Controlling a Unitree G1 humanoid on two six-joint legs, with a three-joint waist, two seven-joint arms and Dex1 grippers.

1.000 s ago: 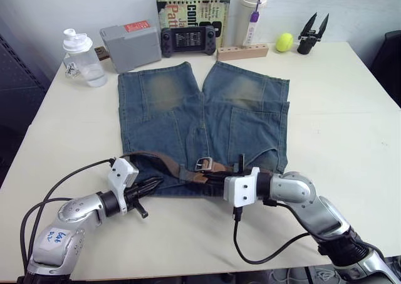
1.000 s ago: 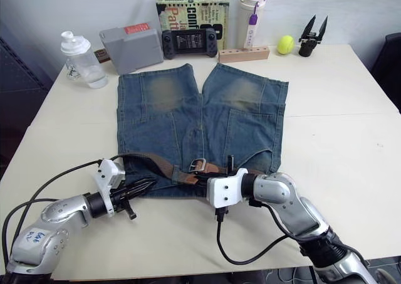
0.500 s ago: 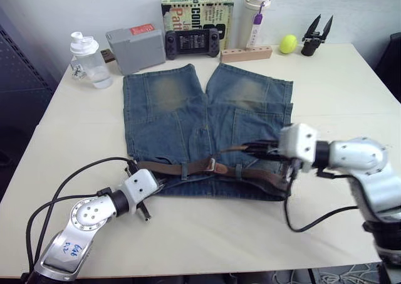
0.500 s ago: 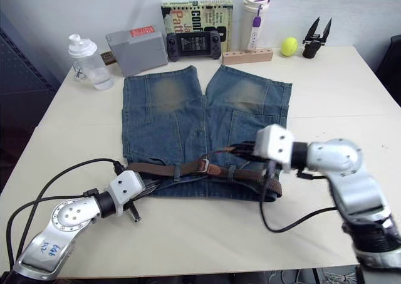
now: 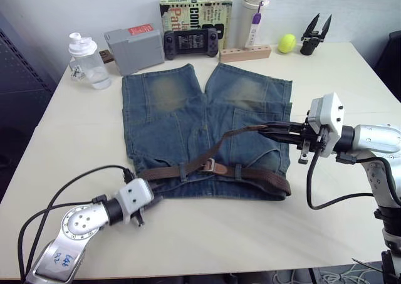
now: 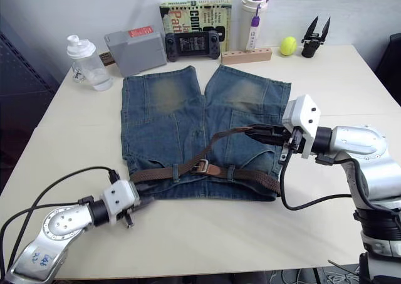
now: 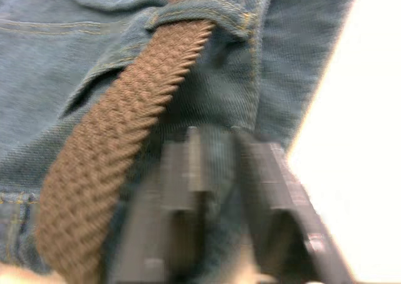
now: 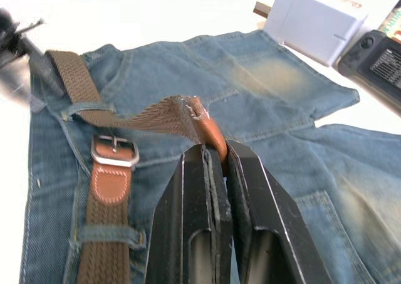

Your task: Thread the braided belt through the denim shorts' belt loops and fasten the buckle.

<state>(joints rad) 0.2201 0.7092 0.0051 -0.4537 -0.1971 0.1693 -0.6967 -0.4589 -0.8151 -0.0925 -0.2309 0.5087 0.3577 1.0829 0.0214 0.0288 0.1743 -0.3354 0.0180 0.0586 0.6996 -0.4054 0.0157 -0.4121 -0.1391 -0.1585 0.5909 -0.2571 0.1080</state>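
Right tool (image 8: 213, 155) pinching tan leather tip of braided belt (image 5: 263, 177); silver buckle (image 5: 209, 166) flat on denim shorts (image 5: 169, 108).

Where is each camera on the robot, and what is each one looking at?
Left eye, right eye: on the head, looking down over both arms at the denim shorts on the table.
Left wrist: on the left arm, looking along its blurred fingers at the braided belt under a belt loop.
Right wrist: on the right arm; the right gripper pinches the belt's tan end.
Shared: the right wrist and eye views show the buckle.
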